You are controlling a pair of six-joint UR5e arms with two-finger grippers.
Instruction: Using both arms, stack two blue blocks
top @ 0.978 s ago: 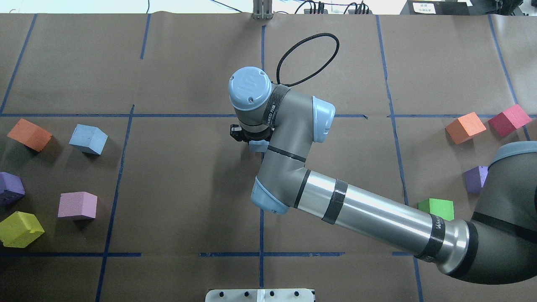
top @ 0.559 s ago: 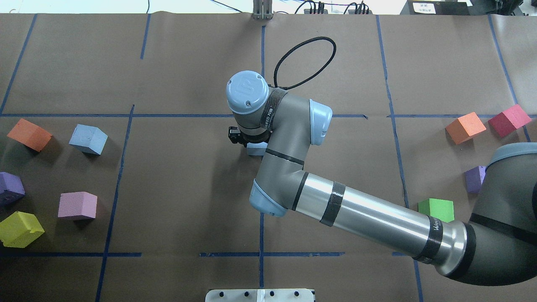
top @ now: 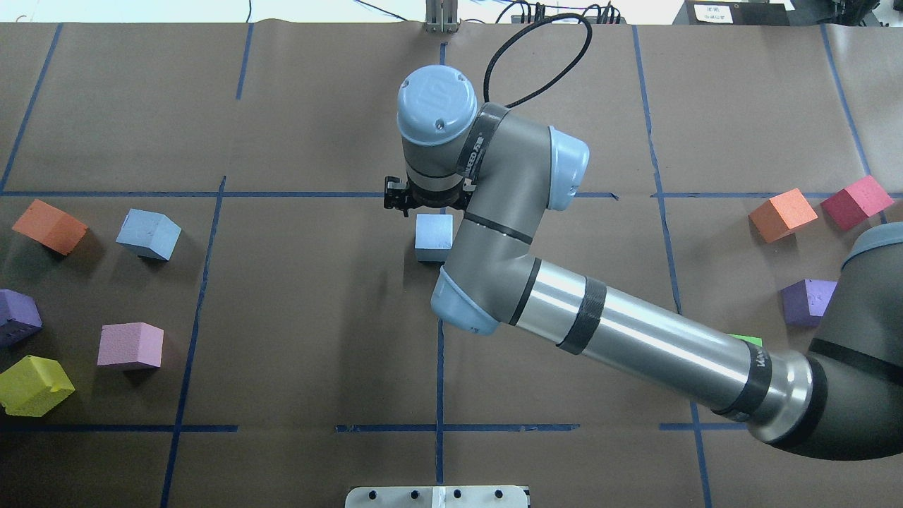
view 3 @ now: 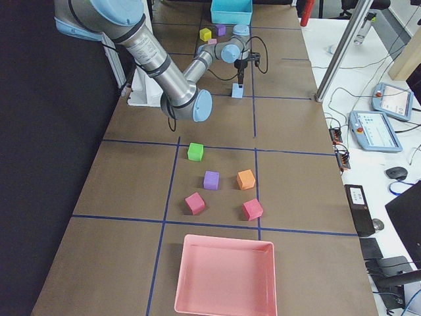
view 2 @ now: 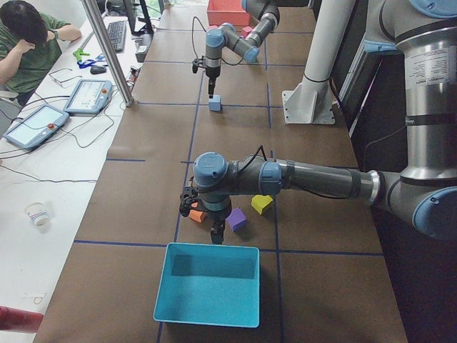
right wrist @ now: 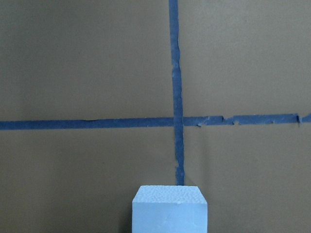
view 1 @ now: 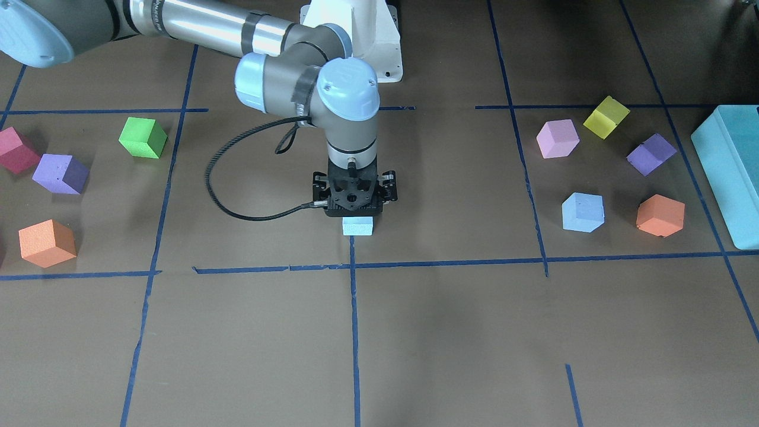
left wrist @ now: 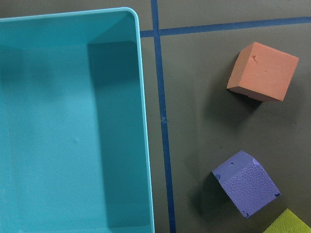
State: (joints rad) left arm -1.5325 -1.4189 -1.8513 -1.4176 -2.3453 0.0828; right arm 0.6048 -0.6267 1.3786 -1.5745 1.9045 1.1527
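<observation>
1. Hovering with right black two-finger gripper (view 1: pixel 354 210) just above pale aqua foam cube (view 1: pixel 357 226), which sits on the table centre by the blue tape line (view 1: pixel 354 308); fingers spread, gripping nothing.
2. Holding left black gripper (view 2: pixel 216 232) near large teal plastic box (view 2: pixel 207 286); cannot tell finger state.
3. Noting sky-blue foam cube (top: pixel 148 234) well apart, on the robot's left, beside orange foam cube (top: pixel 49 226).

Brown papered table (top: pixel 296 339), blue tape grid (top: pixel 282 194), side desk (view 2: pixel 28 182)

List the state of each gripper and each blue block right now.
Middle blue block: flat on the table, nothing gripping it.
Other blue block: on the table, unstacked.
Right gripper: open, empty, hanging above the middle block.
Left gripper: cannot tell whether open or shut.
</observation>
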